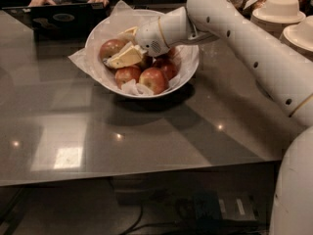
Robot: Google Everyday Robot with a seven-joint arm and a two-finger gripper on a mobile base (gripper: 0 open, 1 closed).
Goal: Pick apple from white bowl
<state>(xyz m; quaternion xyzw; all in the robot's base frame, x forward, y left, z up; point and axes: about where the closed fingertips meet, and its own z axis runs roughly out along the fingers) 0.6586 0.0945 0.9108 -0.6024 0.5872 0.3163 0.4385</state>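
The white bowl (pixel 188 75), lined with crinkled white paper, stands at the back middle of the grey table and holds several red apples. The apple (pixel 110 48), dull red with yellowish patches, lies at the bowl's left side. My gripper (pixel 125 45) reaches into the bowl from the right. Its cream fingers (pixel 126 57) are spread, one above and one below the apple's right side, low over the fruit. Smaller red apples (pixel 152 78) lie at the bowl's front, beneath the wrist. The apple's right side is partly hidden by the lower finger.
A dark laptop (pixel 63 19) stands behind the bowl at the left, with a person's hands on it. Stacks of white plates (pixel 279 9) stand at the back right. My white arm (pixel 254 48) crosses the right side. The table's front edge (pixel 146 173) runs below.
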